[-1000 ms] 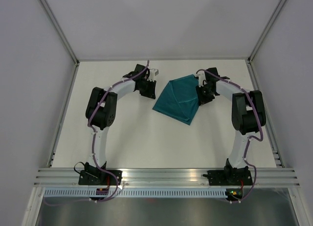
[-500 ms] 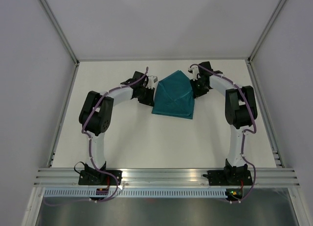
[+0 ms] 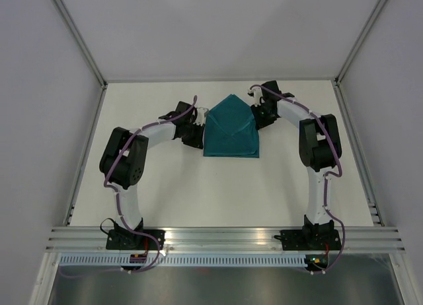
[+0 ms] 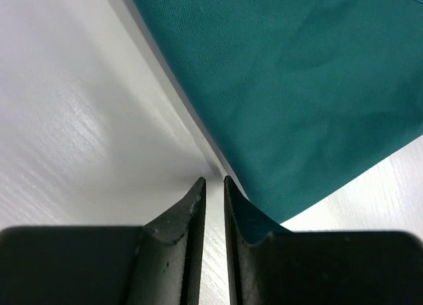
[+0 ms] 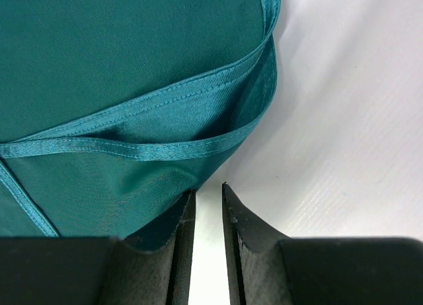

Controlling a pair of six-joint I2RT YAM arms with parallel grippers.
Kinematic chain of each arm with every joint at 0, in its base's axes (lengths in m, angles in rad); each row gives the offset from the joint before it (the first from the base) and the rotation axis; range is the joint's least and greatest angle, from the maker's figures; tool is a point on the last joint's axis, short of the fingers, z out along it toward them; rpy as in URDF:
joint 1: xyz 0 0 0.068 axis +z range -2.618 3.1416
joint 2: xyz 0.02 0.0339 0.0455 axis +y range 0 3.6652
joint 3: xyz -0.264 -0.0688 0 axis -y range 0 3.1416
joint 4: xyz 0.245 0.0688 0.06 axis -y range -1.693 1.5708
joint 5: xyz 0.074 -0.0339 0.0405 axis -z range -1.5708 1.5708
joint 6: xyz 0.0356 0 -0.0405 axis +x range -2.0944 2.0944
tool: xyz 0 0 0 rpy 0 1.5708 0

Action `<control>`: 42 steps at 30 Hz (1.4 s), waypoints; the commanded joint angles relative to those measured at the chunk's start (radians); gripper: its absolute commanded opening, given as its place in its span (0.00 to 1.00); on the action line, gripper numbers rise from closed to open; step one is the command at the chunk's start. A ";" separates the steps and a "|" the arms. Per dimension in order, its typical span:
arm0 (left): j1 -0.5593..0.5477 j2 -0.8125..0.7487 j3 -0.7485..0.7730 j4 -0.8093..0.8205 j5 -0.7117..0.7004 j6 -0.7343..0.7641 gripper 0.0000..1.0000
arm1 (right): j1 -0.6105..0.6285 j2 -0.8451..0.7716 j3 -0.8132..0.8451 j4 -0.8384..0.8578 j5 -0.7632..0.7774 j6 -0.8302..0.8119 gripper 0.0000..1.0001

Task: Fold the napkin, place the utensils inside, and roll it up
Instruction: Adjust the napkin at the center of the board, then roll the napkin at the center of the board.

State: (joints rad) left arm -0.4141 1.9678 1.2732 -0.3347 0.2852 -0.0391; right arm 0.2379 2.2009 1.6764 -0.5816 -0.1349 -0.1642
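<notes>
White desk (image 3: 198, 193), and things have shifted: the left gripper (image 4: 214, 180) has swung in to the left edge of the napkin (image 3: 230, 130), jaws down to a thin slit, cloth beside one finger, grip unclear. That napkin, skewed a second ago, now sits squared near the far edge's middle. Right gripper (image 5: 208, 187) likewise: slit-narrow, hem alongside, hold uncertain.

Both end effectors (image 4: 215, 179) (image 5: 208, 188) show jaws narrowly parted.
</notes>
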 commanded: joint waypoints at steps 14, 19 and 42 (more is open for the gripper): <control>0.077 -0.175 -0.046 -0.052 -0.069 0.070 0.34 | -0.017 -0.188 -0.151 0.003 0.027 -0.020 0.44; 0.115 -0.211 -0.011 -0.053 -0.053 0.087 0.40 | -0.018 -0.286 -0.222 0.039 0.038 -0.097 0.50; 0.216 -0.267 0.023 -0.035 -0.040 0.136 0.48 | 0.468 -0.423 -0.471 0.238 0.014 -0.477 0.57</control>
State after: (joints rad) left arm -0.2127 1.7435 1.2766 -0.3874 0.2371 0.0727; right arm 0.6956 1.7557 1.2251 -0.4255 -0.1547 -0.5827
